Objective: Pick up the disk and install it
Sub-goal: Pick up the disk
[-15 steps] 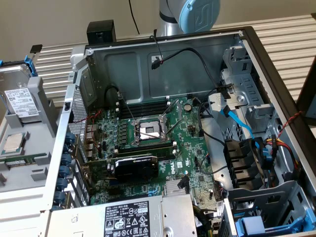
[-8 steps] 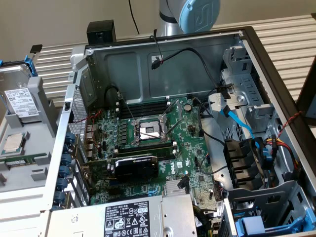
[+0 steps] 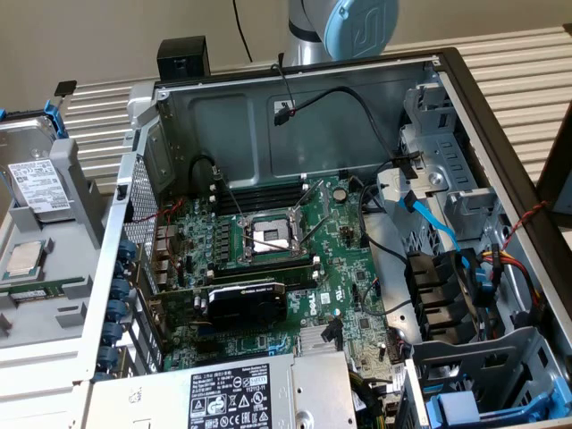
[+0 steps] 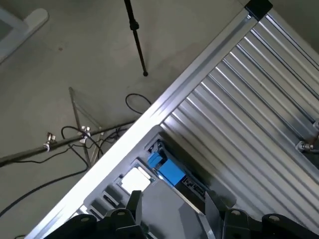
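Observation:
The disk [image 3: 40, 183], silver with a white printed label and a blue plastic frame, leans in a grey holder [image 3: 76, 192] outside the open computer case, at the exterior view's left. In the wrist view my gripper [image 4: 172, 215] is open, with nothing between its two dark fingers [image 4: 134, 206]. It hangs high above a grey fixture [image 4: 164, 206] that carries a blue plastic part [image 4: 167, 170] and a pale patch [image 4: 132, 180]. I cannot tell whether these belong to the disk. The arm's blue-capped joint [image 3: 357, 25] stands behind the case's back wall.
The open case [image 3: 313, 107] holds a motherboard [image 3: 268, 250], a black card, loose cables and drive bays [image 3: 447, 295] at the exterior view's right. A grey power-supply box [image 3: 241, 393] sits in front. A small square chip [image 3: 25, 259] lies below the disk. The ribbed metal table [image 4: 249, 119] ends at a floor with cables.

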{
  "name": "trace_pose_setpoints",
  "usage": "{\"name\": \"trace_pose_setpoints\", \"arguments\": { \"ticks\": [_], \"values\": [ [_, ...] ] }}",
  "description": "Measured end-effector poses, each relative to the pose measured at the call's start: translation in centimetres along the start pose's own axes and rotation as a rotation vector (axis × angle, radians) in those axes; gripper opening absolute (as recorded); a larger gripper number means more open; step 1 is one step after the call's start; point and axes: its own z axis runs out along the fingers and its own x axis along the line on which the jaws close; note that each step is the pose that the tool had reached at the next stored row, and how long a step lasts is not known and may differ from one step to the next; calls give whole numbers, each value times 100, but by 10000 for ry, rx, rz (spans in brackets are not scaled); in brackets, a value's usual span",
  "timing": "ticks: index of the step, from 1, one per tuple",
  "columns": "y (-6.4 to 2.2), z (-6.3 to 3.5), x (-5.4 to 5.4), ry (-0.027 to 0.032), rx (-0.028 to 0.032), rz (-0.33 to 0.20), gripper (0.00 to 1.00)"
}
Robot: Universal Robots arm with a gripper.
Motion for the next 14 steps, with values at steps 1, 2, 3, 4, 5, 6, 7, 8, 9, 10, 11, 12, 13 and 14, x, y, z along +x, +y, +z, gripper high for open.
{"name": "trace_pose_setpoints", "arguments": {
  "ticks": [1, 2, 3, 4, 5, 6, 7, 8, 9, 10, 11, 12, 13, 14],
  "values": [
    [0, 0, 0, -3, -4, -179, 62],
    [0, 1, 0, -7, -7, -359, 62],
    [0, 2, 0, -11, -11, -550, 62],
    [0, 2, 0, -15, -14, -730, 62],
    [0, 3, 0, -19, -18, -909, 62],
    [0, 4, 0, -24, -21, -1101, 62],
    [0, 5, 0, -27, -25, -1274, 62],
    [0, 6, 0, -31, -28, -1459, 62],
    [0, 7, 0, -35, -31, -1634, 62],
    [0, 8, 0, -40, -34, -1819, 62],
    [0, 9, 0, -43, -38, -1999, 62],
    [1, 11, 0, -47, -41, -2184, 62],
    [1, 12, 0, -51, -45, -2364, 62],
    [0, 14, 0, -55, -48, -2544, 62]
  ]
}}
